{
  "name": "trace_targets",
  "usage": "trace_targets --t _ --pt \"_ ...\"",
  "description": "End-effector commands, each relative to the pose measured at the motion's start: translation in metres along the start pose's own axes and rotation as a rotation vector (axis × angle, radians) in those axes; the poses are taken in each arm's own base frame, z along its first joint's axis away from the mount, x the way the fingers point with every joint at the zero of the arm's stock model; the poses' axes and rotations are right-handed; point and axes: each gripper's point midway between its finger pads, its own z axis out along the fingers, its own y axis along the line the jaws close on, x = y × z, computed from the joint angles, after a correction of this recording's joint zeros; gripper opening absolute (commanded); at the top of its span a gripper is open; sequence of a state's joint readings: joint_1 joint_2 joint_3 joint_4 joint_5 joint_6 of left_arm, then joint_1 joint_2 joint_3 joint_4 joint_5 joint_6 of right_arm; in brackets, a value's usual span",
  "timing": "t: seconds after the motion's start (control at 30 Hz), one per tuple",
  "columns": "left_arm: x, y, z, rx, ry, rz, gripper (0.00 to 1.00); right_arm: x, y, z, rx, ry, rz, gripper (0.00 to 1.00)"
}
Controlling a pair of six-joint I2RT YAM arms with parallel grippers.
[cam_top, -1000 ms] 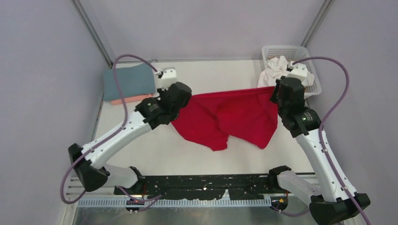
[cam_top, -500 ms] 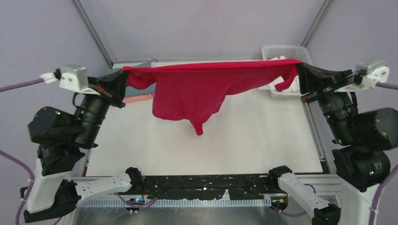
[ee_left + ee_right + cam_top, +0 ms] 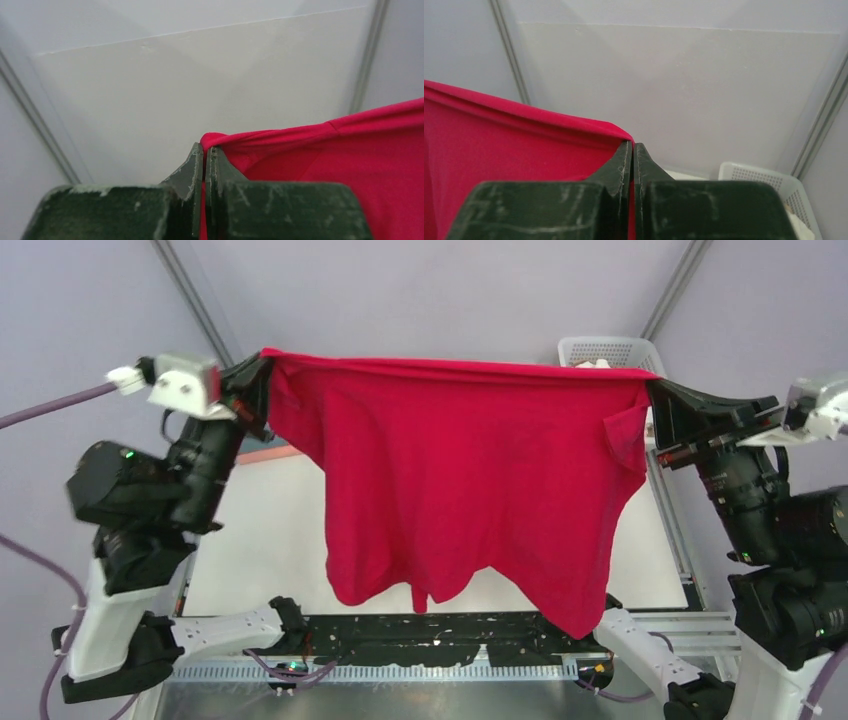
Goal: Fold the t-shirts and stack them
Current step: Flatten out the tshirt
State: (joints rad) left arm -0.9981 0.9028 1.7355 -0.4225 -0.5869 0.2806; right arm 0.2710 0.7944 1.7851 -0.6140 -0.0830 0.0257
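The bright red t-shirt (image 3: pixel 460 480) hangs spread out in the air between my two grippers, high above the table. My left gripper (image 3: pixel 262 375) is shut on its upper left corner; the left wrist view shows red cloth (image 3: pixel 320 165) pinched between the shut fingers (image 3: pixel 206 150). My right gripper (image 3: pixel 655 395) is shut on its upper right corner, with red cloth (image 3: pixel 509 145) running left from the shut gripper (image 3: pixel 632 146). The shirt's lower hem hangs down toward the near edge. A strip of salmon pink shirt (image 3: pixel 272 452) shows at the back left; the blue-grey shirt is hidden.
The white lattice basket (image 3: pixel 600 348) stands at the back right, mostly behind the red shirt, with a bit of white cloth (image 3: pixel 592 364) in it; it also shows in the right wrist view (image 3: pixel 769 185). Grey walls enclose the table (image 3: pixel 260 560).
Both arms have lifted the red shirt from the table and pulled it apart; it now hangs fully spread and closer to the camera, its hem much lower in view.
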Motion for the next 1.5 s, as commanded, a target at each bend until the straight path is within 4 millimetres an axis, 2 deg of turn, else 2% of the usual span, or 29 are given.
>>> trace_targets --t 0.0,0.03,0.07,0.1,0.13,0.17,0.2,0.27,0.3,0.33,0.37,0.4,0.43,0.5,0.53,0.57,0.7,0.73,0.77,0.8,0.83,0.87,0.9,1.0,1.13,1.2,1.23,1.27,1.47 --pt "0.016 0.053 0.043 -0.419 0.096 0.159 0.0 0.046 -0.063 0.034 0.333 0.135 -0.01 0.06" --pt "0.043 0.048 0.065 -0.389 0.169 0.144 0.0 0.061 -0.074 0.037 0.394 0.178 -0.004 0.06" --pt "0.085 0.046 0.09 -0.368 0.28 0.13 0.0 0.093 -0.081 0.05 0.427 0.258 -0.009 0.06" --pt "0.126 0.051 0.109 -0.384 0.379 0.108 0.0 0.109 -0.091 0.053 0.485 0.293 -0.006 0.07" --pt "0.168 0.051 0.126 -0.386 0.471 0.115 0.0 0.151 -0.098 0.064 0.518 0.392 -0.008 0.07" --pt "0.21 0.049 0.141 -0.374 0.56 0.133 0.0 0.171 -0.107 0.066 0.567 0.436 -0.017 0.07" --pt "0.256 0.042 0.152 -0.35 0.66 0.138 0.0 0.219 -0.112 0.075 0.594 0.544 -0.017 0.07" --pt "0.338 0.026 0.171 -0.289 0.812 0.071 0.14 0.291 -0.121 0.086 0.631 0.71 -0.019 0.08" --pt "0.373 0.023 0.175 -0.287 0.884 0.06 0.22 0.318 -0.123 0.09 0.637 0.766 -0.017 0.08" --pt "0.403 0.022 0.178 -0.292 0.95 0.048 0.26 0.361 -0.127 0.099 0.649 0.847 -0.013 0.1" --pt "0.421 0.024 0.183 -0.306 0.989 0.035 0.36 0.376 -0.13 0.106 0.657 0.872 -0.013 0.21" --pt "0.438 0.025 0.186 -0.311 1.033 0.026 0.51 0.414 -0.134 0.111 0.671 0.952 -0.028 0.44" --pt "0.451 0.029 0.186 -0.324 1.068 0.017 0.6 0.436 -0.139 0.123 0.682 0.989 -0.038 0.52" --pt "0.46 0.034 0.187 -0.336 1.093 -0.018 0.74 0.449 -0.141 0.136 0.69 1.021 -0.042 0.63" --pt "0.456 0.035 0.187 -0.339 1.086 -0.042 0.9 0.45 -0.139 0.138 0.686 1.031 -0.043 0.7" --pt "0.452 0.033 0.186 -0.334 1.073 -0.062 0.99 0.446 -0.137 0.142 0.681 1.019 -0.043 0.73" --pt "0.439 0.015 0.173 -0.276 1.016 -0.178 1.0 0.438 -0.117 0.137 0.614 0.988 -0.007 1.0" --pt "0.439 0.01 0.163 -0.27 1.025 -0.207 1.0 0.447 -0.113 0.127 0.603 1.007 0.0 0.97" --pt "0.438 0.006 0.152 -0.264 1.036 -0.235 1.0 0.441 -0.106 0.122 0.58 0.998 0.026 0.96" --pt "0.439 0.0 0.139 -0.25 1.056 -0.261 1.0 0.454 -0.101 0.107 0.569 1.034 0.035 0.95" --pt "0.444 -0.006 0.123 -0.241 1.086 -0.285 1.0 0.448 -0.09 0.102 0.543 1.021 0.072 0.95" --pt "0.455 -0.013 0.099 -0.237 1.139 -0.306 1.0 0.463 -0.084 0.084 0.532 1.062 0.086 0.95" --pt "0.459 -0.018 0.081 -0.23 1.17 -0.331 0.99 0.456 -0.071 0.08 0.498 1.042 0.128 0.95" --pt "0.468 -0.044 0.027 -0.17 1.244 -0.426 1.0 0.472 -0.048 0.043 0.437 1.067 0.188 0.95" --pt "0.479 -0.079 -0.03 -0.078 1.324 -0.545 1.0 0.493 -0.03 0.002 0.406 1.15 0.256 0.95" --pt "0.486 -0.09 -0.047 -0.048 1.346 -0.57 1.0 0.507 -0.018 -0.016 0.376 1.197 0.299 0.95" --pt "0.49 -0.094 -0.053 -0.045 1.357 -0.583 1.0 0.511 -0.014 -0.016 0.364 1.189 0.317 0.95" --pt "0.494 -0.099 -0.053 -0.033 1.36 -0.611 1.0 0.522 -0.007 -0.028 0.35 1.218 0.345 0.95" --pt "0.52 -0.125 -0.063 0.011 1.465 -0.699 0.99 0.557 -0.002 -0.04 0.322 1.292 0.344 0.95"
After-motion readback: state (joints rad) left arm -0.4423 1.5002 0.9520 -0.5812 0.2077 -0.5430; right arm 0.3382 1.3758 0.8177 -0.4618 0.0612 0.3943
